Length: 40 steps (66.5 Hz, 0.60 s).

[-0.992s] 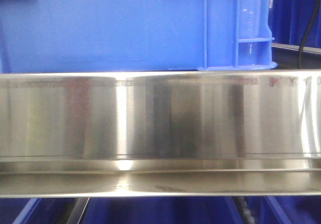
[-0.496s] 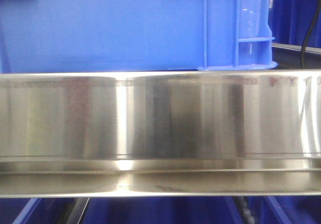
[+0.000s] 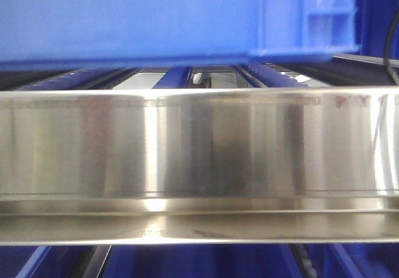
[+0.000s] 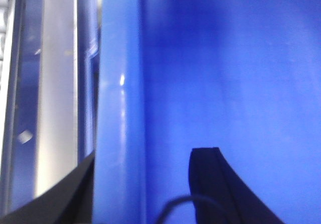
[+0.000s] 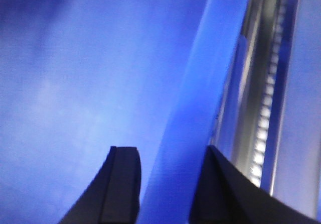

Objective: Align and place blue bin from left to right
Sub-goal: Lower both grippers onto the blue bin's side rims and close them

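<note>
Bin, blue, large: blue bin fills the upper part of the front view, slightly blurred, its underside standing clear of the steel rail with an open gap between them. Through that gap, roller tracks run away from the camera. Ribbed corner of the bin sits at upper right, with a black cable just beyond it. Left gripper: jaws astride the bin's flanged side wall, one dark finger inside against the smooth blue wall, the other outside at the rim; jaws clamped on that wall. A thin wire loops at the bottom edge; pale metal rack framing shows left of the rim. Right gripper: jaws likewise astride the opposite wall, one finger inside, one outside, clamped on it. A roller strip lies beyond the rim.
</note>
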Motion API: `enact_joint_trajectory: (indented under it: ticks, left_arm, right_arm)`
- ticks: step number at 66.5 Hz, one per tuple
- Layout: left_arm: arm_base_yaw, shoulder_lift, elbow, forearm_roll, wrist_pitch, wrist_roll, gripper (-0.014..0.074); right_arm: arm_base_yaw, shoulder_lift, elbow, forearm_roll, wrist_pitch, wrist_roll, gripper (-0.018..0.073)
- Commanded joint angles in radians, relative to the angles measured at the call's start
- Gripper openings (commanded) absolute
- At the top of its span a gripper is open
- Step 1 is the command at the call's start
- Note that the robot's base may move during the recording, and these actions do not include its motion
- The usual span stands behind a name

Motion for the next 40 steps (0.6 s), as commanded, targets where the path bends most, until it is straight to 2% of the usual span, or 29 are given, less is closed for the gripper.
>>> enact_joint_trajectory:
  ticks: [1, 14, 40]
  left_arm:
    - [-0.014, -0.074, -0.015, -0.120, -0.037, 0.034, -0.0111]
    - [-0.014, -0.144, -0.015, -0.126, -0.038, 0.034, -0.0111]
    - [-0.014, -0.216, -0.015, -0.129, -0.113, 0.025, -0.0111]
  right_arm:
    - [0.000, -0.059, -0.024, 0.021, -0.109, -0.010, -0.0069]
    - [0.000, -0.113, -0.043, 0.021, -0.130, -0.010, -0.0069]
    - [0.000, -0.145, -0.043, 0.021, -0.147, -0.010, -0.0069]
